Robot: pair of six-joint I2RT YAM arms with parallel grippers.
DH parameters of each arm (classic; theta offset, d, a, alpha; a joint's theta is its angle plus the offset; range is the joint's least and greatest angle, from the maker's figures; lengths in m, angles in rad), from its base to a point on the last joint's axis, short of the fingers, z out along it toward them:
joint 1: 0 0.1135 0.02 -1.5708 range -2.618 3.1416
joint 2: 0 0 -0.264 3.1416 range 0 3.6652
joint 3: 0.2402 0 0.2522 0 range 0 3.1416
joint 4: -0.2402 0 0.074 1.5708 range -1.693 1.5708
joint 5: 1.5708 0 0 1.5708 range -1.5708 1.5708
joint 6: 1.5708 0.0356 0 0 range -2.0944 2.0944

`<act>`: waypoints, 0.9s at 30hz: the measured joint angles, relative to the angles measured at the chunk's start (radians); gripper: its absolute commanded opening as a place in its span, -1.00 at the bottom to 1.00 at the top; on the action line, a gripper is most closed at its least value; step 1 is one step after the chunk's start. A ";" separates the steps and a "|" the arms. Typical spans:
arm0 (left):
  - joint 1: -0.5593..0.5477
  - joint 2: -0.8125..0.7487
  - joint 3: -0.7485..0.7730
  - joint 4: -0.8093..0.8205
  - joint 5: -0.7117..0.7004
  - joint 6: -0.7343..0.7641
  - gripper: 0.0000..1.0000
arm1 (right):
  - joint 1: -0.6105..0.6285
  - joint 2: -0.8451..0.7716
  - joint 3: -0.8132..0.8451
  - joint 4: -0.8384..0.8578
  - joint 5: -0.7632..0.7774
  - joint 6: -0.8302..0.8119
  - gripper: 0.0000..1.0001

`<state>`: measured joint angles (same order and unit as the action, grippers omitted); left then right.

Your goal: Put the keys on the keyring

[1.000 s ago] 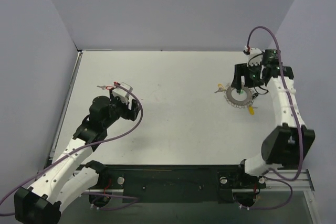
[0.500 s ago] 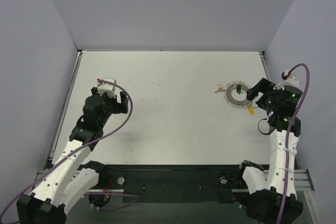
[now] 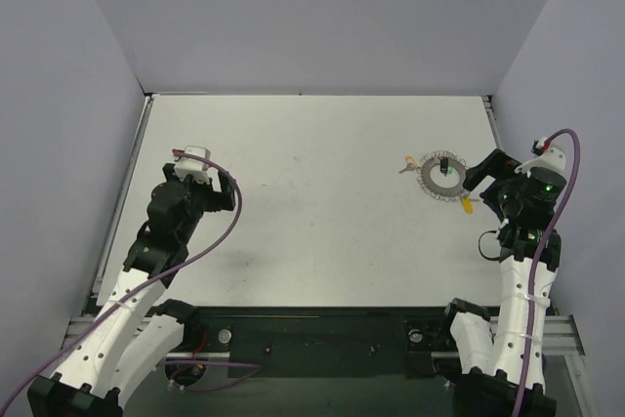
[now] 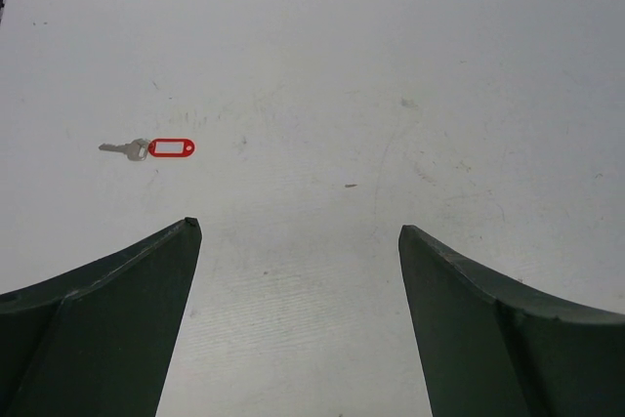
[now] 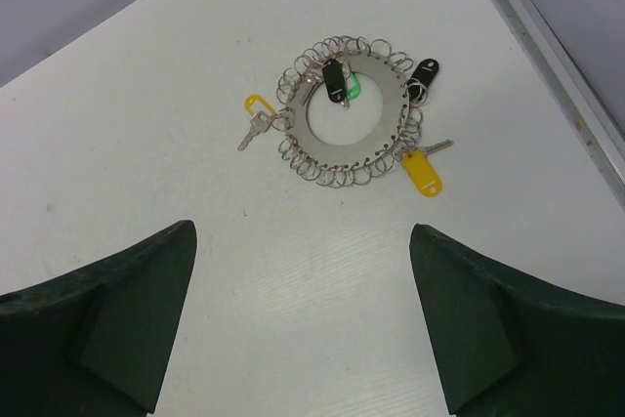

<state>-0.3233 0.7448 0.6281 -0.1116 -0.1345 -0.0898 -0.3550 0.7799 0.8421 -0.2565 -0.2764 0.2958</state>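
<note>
The keyring (image 5: 391,109) is a flat silvery ring rimmed with small wire loops, at the table's far right (image 3: 427,180). Yellow tags (image 5: 422,173) and black tags (image 5: 335,78) hang on it. The green key (image 5: 354,90) lies in the ring's hole, partly under a black tag. My right gripper (image 5: 303,231) is open and empty, a short way nearer than the ring (image 3: 483,181). The red key (image 4: 168,147) lies alone on the table, ahead and left of my left gripper (image 4: 298,231), which is open and empty at the left (image 3: 203,183).
A raised table rim (image 5: 547,46) runs just right of the keyring. Grey walls (image 3: 312,17) enclose the table at the back and both sides. The table surface (image 3: 322,202) between the two arms is white.
My right arm has pulled back from over the keyring toward the near right, leaving the ring on the table. My left gripper has shifted left.
</note>
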 measured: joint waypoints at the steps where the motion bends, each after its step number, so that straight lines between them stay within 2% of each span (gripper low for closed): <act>1: 0.000 -0.011 0.000 0.000 0.001 -0.002 0.86 | 0.000 -0.002 0.000 -0.003 0.003 0.001 0.71; 9: 0.000 -0.080 -0.009 0.002 0.008 -0.006 0.86 | 0.000 0.003 -0.007 -0.013 0.022 0.011 0.74; 27: 0.000 -0.047 -0.021 0.002 0.042 -0.011 0.86 | 0.000 -0.003 -0.082 0.042 0.007 0.009 0.77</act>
<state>-0.3237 0.6979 0.6071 -0.1093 -0.0921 -0.1013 -0.3550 0.7773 0.7601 -0.2150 -0.2695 0.3050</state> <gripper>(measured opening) 0.930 0.883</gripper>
